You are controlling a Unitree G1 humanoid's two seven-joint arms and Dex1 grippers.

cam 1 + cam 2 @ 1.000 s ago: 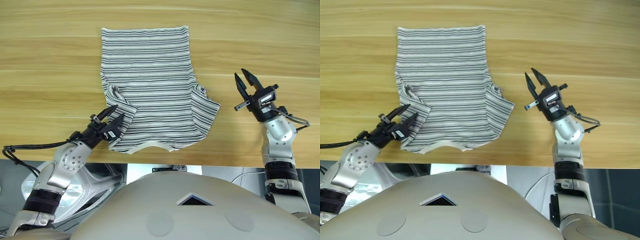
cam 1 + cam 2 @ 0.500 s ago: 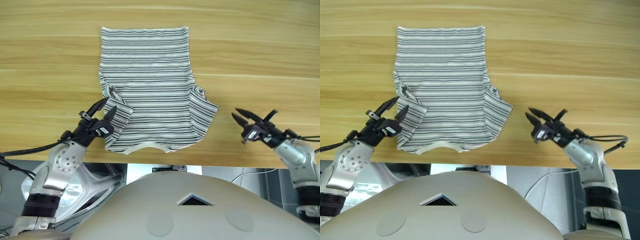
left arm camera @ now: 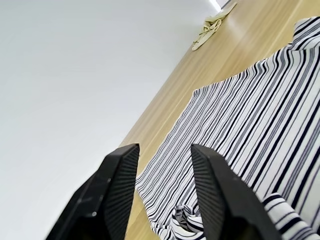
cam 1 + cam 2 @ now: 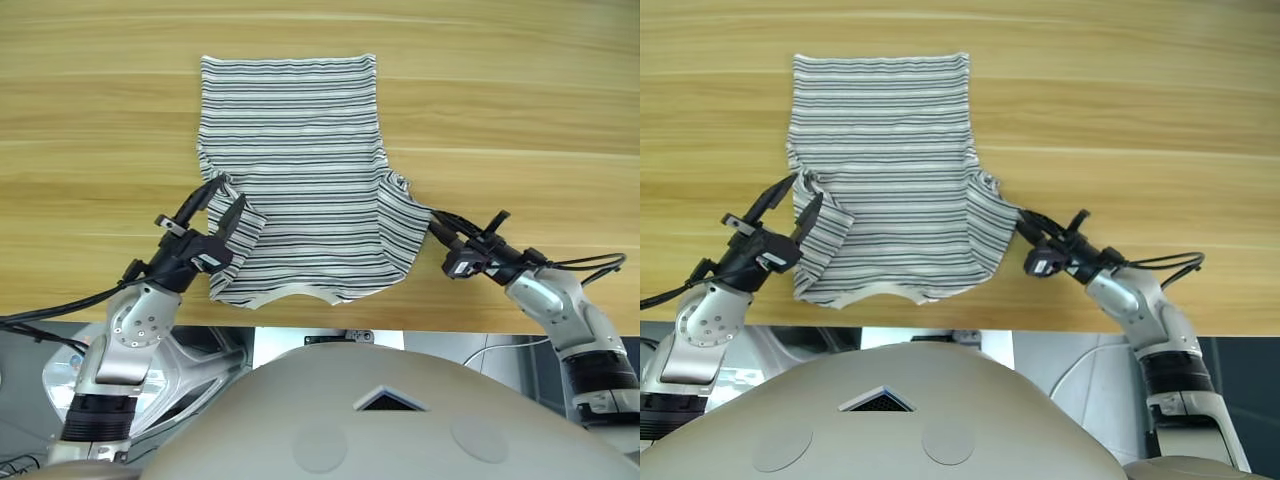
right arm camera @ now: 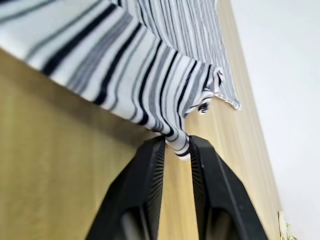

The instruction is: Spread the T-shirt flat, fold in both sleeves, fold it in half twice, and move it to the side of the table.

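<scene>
Striped T-shirt (image 4: 295, 150), centre frame. Right end effector (image 4: 437, 224) pinching sleeve edge (image 5: 170, 131): thin hold, may slip. Left end effector (image 4: 228, 193) spread over bunched sleeve (image 3: 184, 219): may snag.

arms (image 4: 545, 295): silver, round joints | left tool (image 4: 226, 193), right tool (image 4: 438, 226): black | cables (image 4: 585, 262): black
</scene>
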